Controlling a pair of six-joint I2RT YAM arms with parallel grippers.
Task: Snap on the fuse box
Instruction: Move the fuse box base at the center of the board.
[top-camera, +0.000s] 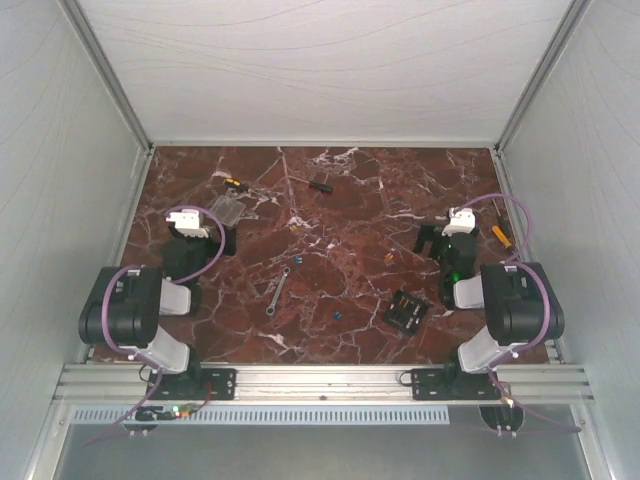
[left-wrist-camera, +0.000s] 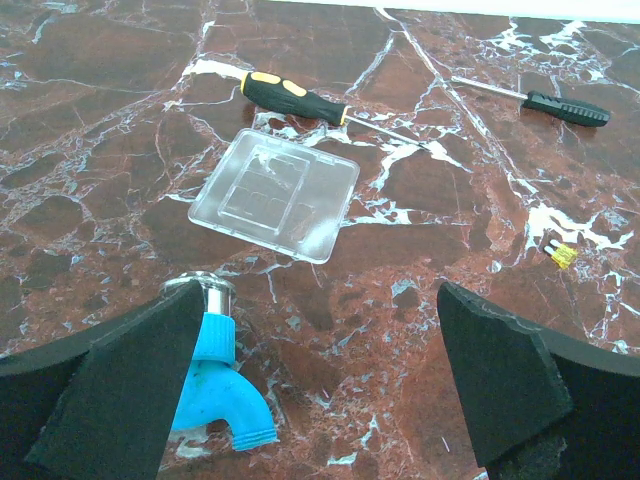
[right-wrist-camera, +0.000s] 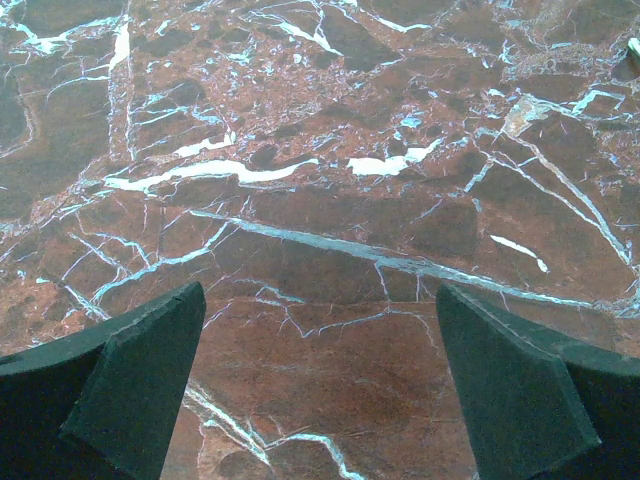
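Top feed was soft & low-res, lit evenly, diffuse light bouncing off the white walls (top-camera: 330, 70); only faint shadows on the table (top-camera: 330, 230). Wrist cams were brighter, sharper, w/ a bluish cast. I saw mild glare on the clear cover (left-wrist-camera: 275, 195). The left gripper (left-wrist-camera: 320, 300) looked slightly soft near frame bottom.

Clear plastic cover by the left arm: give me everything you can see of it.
The clear cover is a thin, transparent, roughly square moulded plastic piece with rounded corners and shallow rectangular recesses. It lies flat on the marble table, ahead of the open left gripper, and nothing holds it. A yellow-and-black screwdriver lies just beyond its far edge; whether they touch cannot be told.
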